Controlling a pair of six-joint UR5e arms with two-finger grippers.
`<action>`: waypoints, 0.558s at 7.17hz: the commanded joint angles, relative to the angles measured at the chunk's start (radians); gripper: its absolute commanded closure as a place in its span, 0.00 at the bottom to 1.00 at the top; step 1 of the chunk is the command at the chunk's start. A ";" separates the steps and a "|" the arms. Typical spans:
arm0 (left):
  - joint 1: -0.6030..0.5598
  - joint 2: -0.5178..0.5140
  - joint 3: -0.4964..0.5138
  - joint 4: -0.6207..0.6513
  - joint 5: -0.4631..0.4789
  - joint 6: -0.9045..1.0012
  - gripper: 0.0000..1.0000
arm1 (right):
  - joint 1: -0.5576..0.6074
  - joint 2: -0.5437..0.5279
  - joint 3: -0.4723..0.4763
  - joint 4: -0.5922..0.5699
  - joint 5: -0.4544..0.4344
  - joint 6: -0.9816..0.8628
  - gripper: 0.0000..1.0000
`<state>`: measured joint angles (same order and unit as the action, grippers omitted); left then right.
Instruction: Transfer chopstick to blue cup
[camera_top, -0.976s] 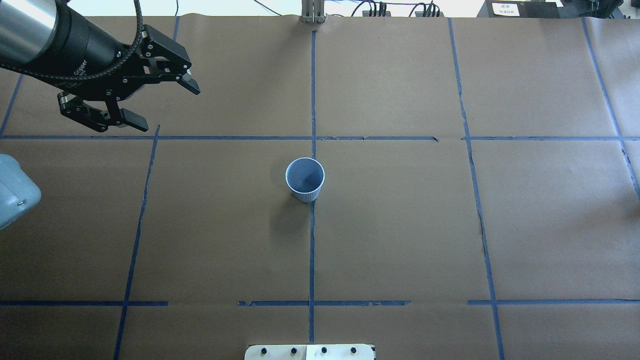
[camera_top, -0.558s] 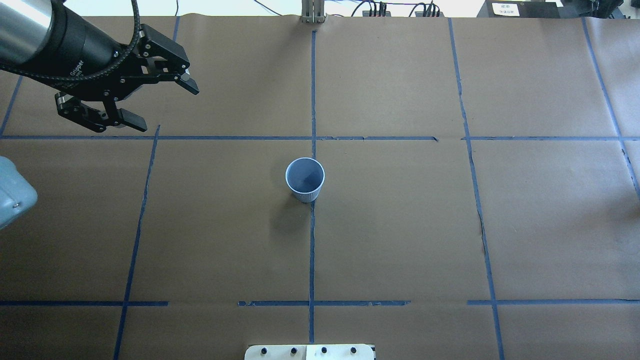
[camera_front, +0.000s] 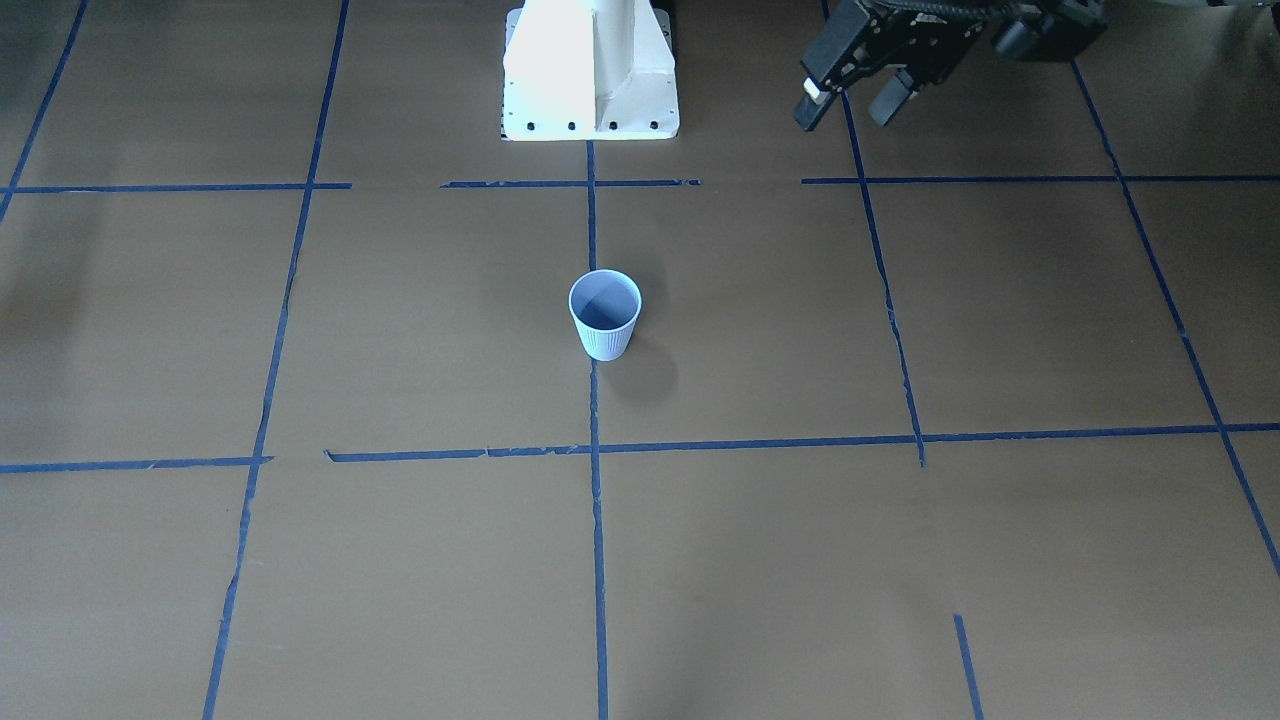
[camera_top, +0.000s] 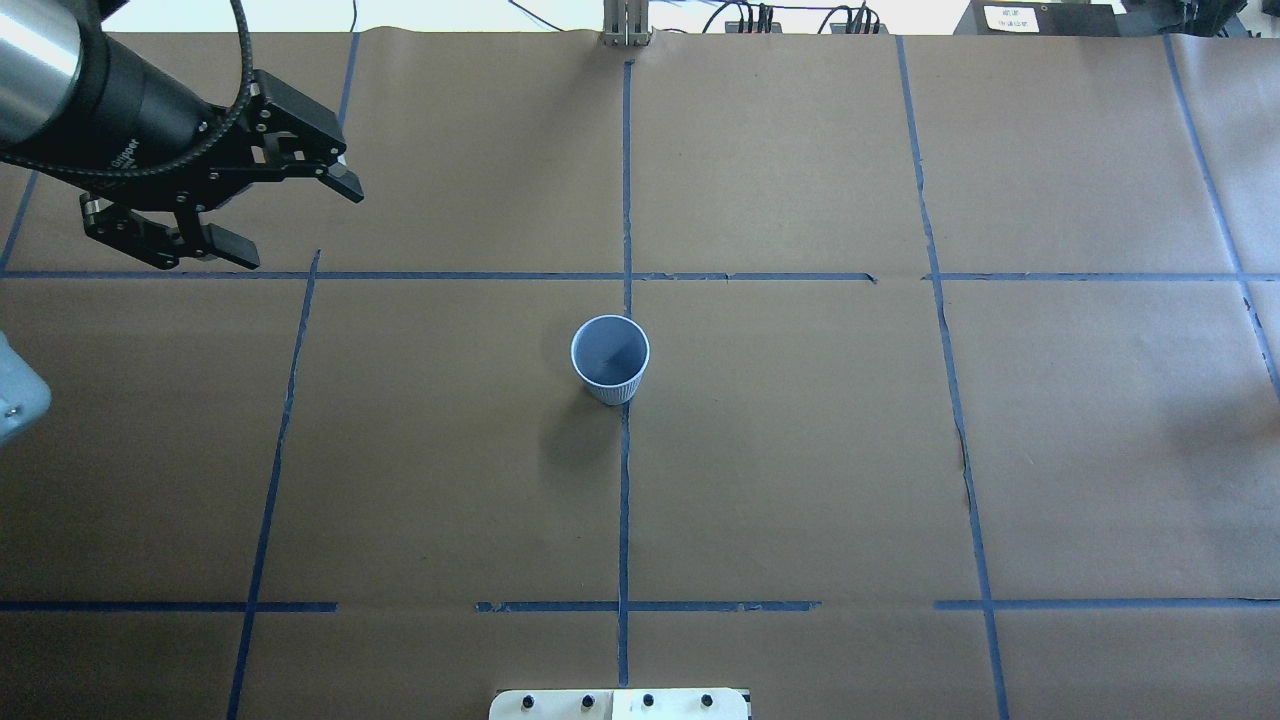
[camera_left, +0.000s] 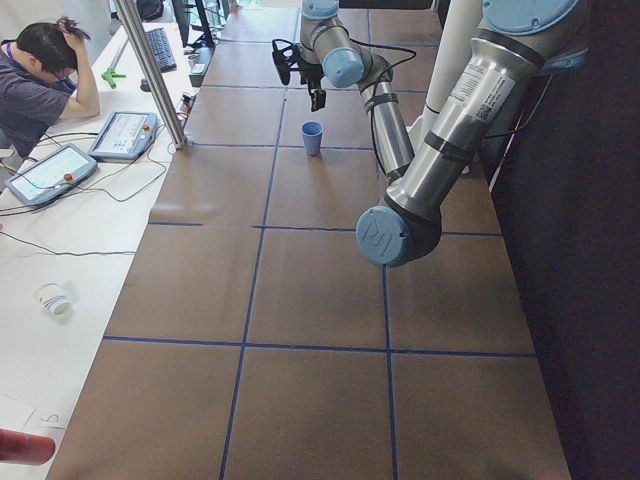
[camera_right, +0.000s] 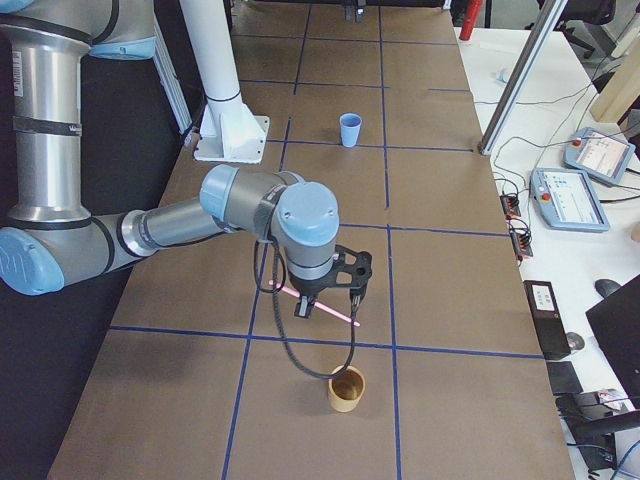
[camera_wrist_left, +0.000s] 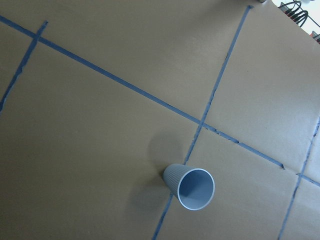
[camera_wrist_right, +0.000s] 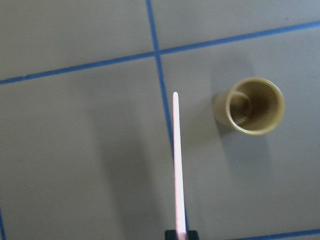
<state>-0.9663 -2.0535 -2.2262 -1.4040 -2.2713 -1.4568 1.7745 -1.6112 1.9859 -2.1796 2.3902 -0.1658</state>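
Note:
The blue cup (camera_top: 610, 358) stands upright and empty at the table's middle, on a tape line; it also shows in the front view (camera_front: 605, 315), the left wrist view (camera_wrist_left: 192, 186) and the right side view (camera_right: 349, 129). My left gripper (camera_top: 298, 225) is open and empty above the far left of the table, well apart from the cup; it also shows in the front view (camera_front: 843, 118). My right gripper (camera_right: 325, 300) is shut on the pink chopstick (camera_wrist_right: 176, 165), held level above the table just beside a tan cup (camera_wrist_right: 254, 106). The chopstick (camera_right: 315, 305) is far from the blue cup.
The tan cup (camera_right: 346, 388) stands at the table's right end, below the right gripper. The white robot pedestal (camera_front: 590, 70) is at the robot's edge. A metal post (camera_right: 520, 75) and teach pendants (camera_right: 570, 195) are on the operators' side. A person (camera_left: 40, 80) sits there.
My left gripper has drifted to the left in the overhead view, still open and empty. The blue cup has not moved.

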 joint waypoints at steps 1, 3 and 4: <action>-0.076 0.120 -0.019 0.000 0.001 0.154 0.00 | -0.214 0.207 -0.001 -0.011 0.038 0.281 1.00; -0.156 0.206 -0.024 0.000 -0.002 0.267 0.00 | -0.413 0.391 0.001 -0.011 0.052 0.640 1.00; -0.201 0.272 -0.036 0.000 -0.005 0.358 0.00 | -0.499 0.477 0.002 -0.011 0.082 0.818 1.00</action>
<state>-1.1142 -1.8515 -2.2519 -1.4036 -2.2732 -1.1935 1.3863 -1.2417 1.9863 -2.1908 2.4461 0.4345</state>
